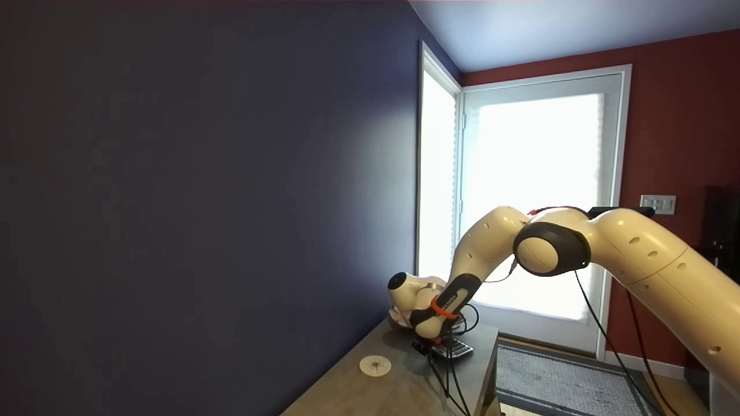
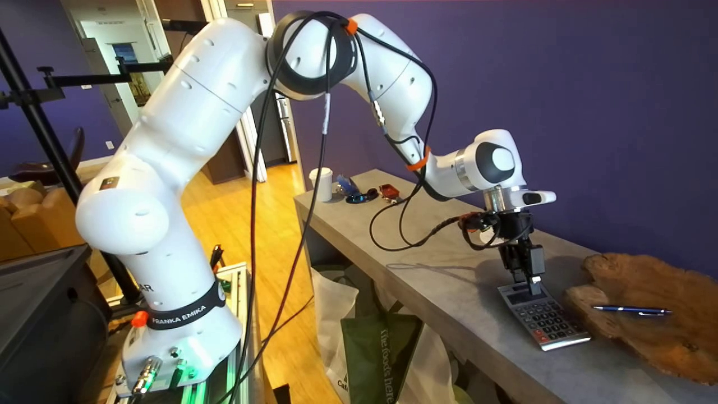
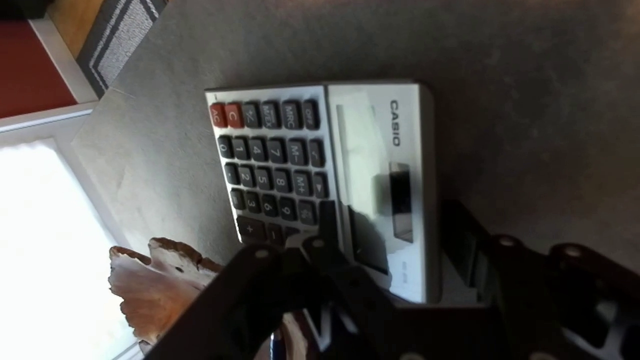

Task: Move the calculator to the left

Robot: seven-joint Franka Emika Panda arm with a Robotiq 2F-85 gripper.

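Observation:
The calculator [image 2: 552,322] [image 1: 458,349] is a flat grey slab with dark keys, lying face up on the grey counter. In an exterior view it shows partly behind the arm. In the wrist view [image 3: 270,165] its keys, display and top edge are seen close up. My gripper [image 2: 528,285] points down over the display end of the calculator. In the wrist view the gripper [image 3: 390,215] has its fingers apart, one over the face between keys and display, the other beyond the top edge. Whether a fingertip touches the calculator I cannot tell.
A brown wooden slab [image 2: 662,336] with a blue pen [image 2: 632,310] on it lies beside the calculator. A white round disc [image 1: 375,366] lies on the counter near the wall. A white cup [image 2: 321,185] and small items stand at the counter's far end.

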